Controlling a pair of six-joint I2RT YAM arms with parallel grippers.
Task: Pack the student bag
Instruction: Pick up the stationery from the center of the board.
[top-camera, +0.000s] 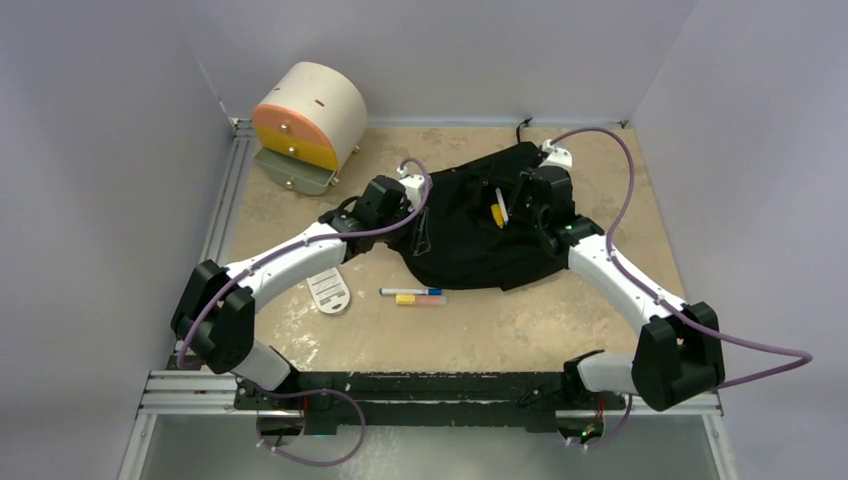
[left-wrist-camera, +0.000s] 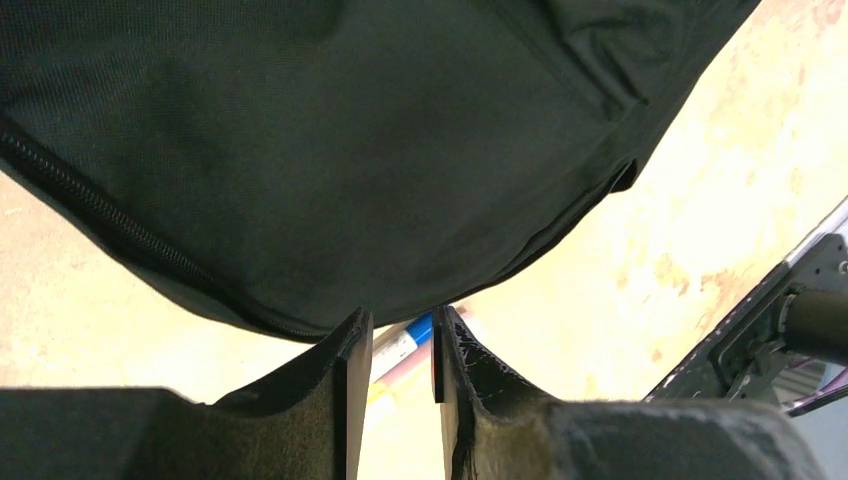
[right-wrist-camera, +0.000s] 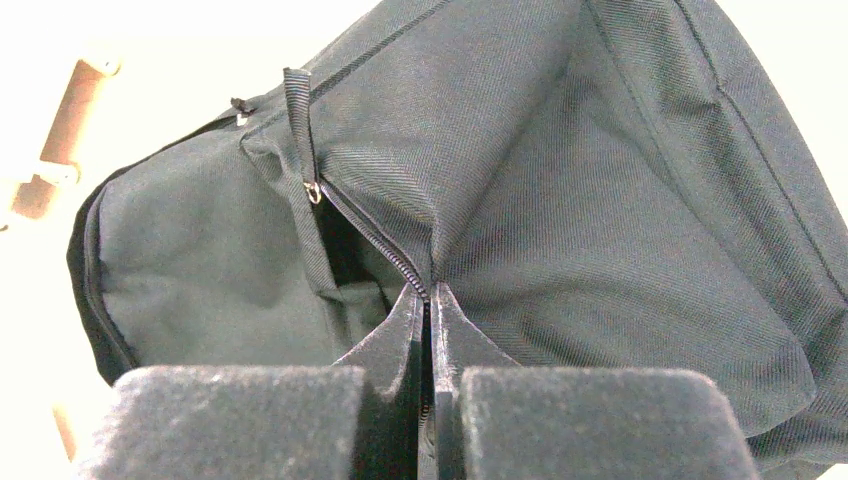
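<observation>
Large soft black fabric student bag (top-camera: 470, 250), slumped flat just past the centre of the tan worktop (top-camera: 600, 320), toward one o'clock. Pinched at the edge of its zip opening by the right tool (right-wrist-camera: 428, 300), fingers pressed together on cloth and zipper tape. At the bag's nine o'clock side, left tool (left-wrist-camera: 400, 335), fingers a little apart, gripping nothing. Looks light, limp and floppy; likely to sag and fold rather than keep its shape. Best taken by seams, zipper tape or straps, not the smooth panels. At the bag's seven o'clock, thin blue-banded marker (top-camera: 410, 291) and yellow highlighter (top-camera: 405, 299), lying loose.
</observation>
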